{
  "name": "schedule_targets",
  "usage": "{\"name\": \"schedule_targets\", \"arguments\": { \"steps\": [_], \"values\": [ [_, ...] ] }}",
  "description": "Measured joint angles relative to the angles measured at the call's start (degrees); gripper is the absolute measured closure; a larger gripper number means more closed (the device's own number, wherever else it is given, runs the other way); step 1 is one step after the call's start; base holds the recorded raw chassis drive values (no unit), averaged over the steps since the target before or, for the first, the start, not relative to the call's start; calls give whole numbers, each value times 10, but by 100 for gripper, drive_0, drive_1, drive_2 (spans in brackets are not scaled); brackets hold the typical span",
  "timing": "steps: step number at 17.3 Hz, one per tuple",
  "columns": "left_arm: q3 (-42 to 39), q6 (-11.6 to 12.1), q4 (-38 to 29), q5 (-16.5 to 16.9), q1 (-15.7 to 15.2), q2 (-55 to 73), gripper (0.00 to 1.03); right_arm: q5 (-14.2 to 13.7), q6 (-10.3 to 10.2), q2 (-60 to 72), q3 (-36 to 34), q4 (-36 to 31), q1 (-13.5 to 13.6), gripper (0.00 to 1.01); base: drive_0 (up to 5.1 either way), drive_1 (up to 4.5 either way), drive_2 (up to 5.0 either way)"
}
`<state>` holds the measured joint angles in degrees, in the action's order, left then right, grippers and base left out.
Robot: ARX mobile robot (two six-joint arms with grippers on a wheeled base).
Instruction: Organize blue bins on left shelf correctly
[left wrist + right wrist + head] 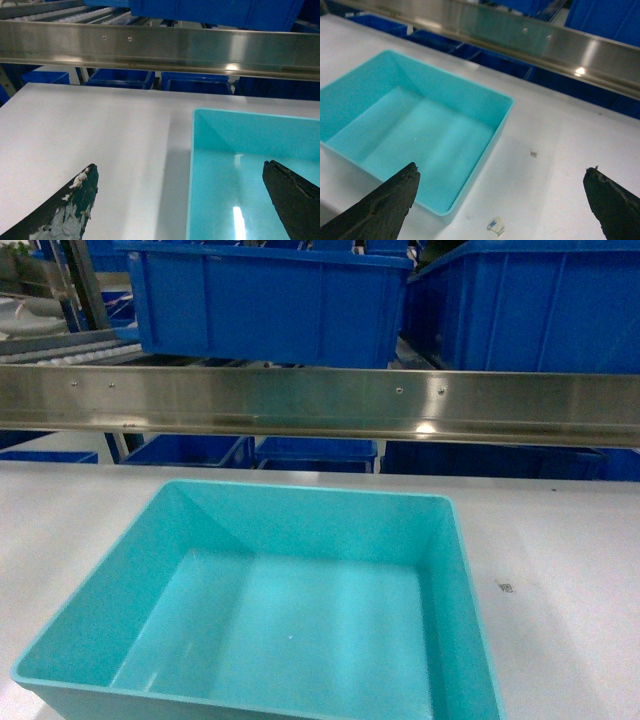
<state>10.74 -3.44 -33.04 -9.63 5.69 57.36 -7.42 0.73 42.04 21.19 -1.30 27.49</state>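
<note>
1. A flat white tabletop (560, 540) runs up to the stainless front rail of the shelf ahead (320, 405). Dark blue ribbed bins (270, 300) sit on the tier above the rail, and more show through the gap beneath it.
2. The turquoise bin (300, 610) rests upright on the tabletop, empty, its far rim short of the rail with a strip of bare table between.
3. The left gripper (182, 200) is spread wide and holds nothing. The bin's left wall passes between its fingertips: one fingertip is over bare table outside the wall, the other over the bin's inside. Ahead of it the table lies open up to the rail.
4. The right gripper (502, 200) is also spread wide and empty. The bin's right near corner lies between its fingertips, toward its left one; open table lies under its right one.
5. Only the right wrist view shows a small white scrap (495, 226) on the table just beside that corner. The head view shows neither gripper.
</note>
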Motion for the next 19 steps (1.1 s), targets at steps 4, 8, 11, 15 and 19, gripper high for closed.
{"name": "schedule_targets", "arguments": {
  "steps": [4,8,11,15,19],
  "values": [
    [24,-11,-38,-5,-10,87,5,6,-9,95,41,-2,5,3,0,0,0],
    [65,-28,-57,-5,-9,220,5,-3,-10,259,88,-54,-17,3,0,0,0],
    [80,-37,-99,-17,5,298,5,0,-12,337,94,-74,-20,3,0,0,0],
    [101,-41,-130,-28,5,379,5,0,-25,408,115,-91,-18,3,0,0,0],
    [138,-53,-111,-39,29,440,5,-9,-38,471,136,-118,-9,3,0,0,0]
  ]
}}
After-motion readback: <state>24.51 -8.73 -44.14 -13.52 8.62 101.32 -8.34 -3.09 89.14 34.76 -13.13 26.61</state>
